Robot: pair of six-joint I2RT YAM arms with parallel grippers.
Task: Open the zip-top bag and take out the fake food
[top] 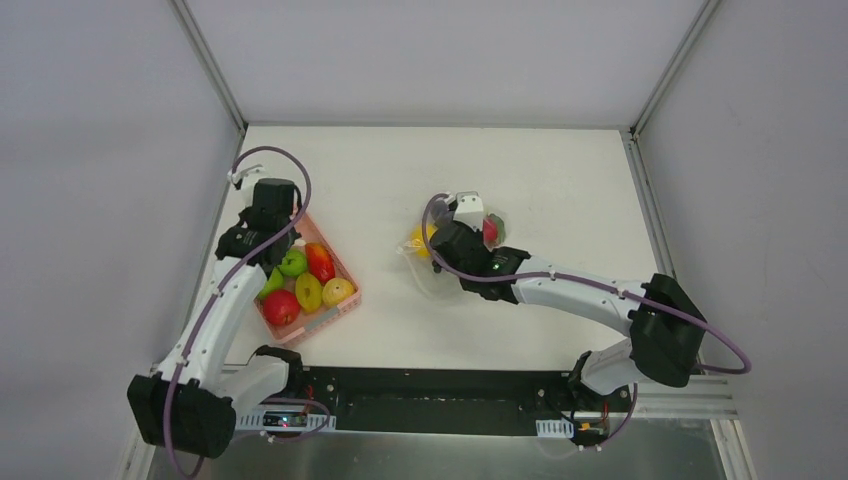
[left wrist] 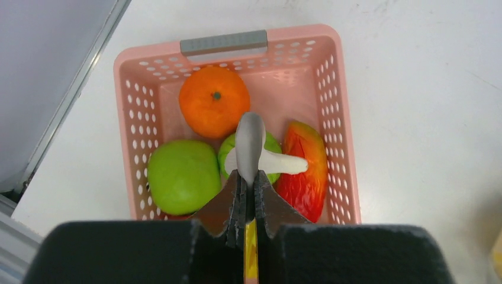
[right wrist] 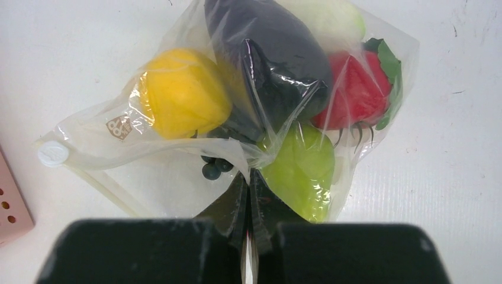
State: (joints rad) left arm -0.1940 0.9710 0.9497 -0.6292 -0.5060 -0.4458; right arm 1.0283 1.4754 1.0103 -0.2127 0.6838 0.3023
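A robot lab cell; grey panels (top: 100,150) on metal framing (top: 210,65) enclose a white table (top: 560,190).

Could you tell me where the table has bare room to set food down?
Bare table lies between the pink basket and the zip-top bag, along the far wall, and right of the bag. The basket is crowded with fruit; the right gripper pinches the bag, the left gripper holds a white piece over it.

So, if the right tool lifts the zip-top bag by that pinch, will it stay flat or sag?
Probably sag: the zip-top bag is thin crinkled film, bunched where the right tool pinches it. The yellow fruit and eggplant look loose, so they would likely slide downward.
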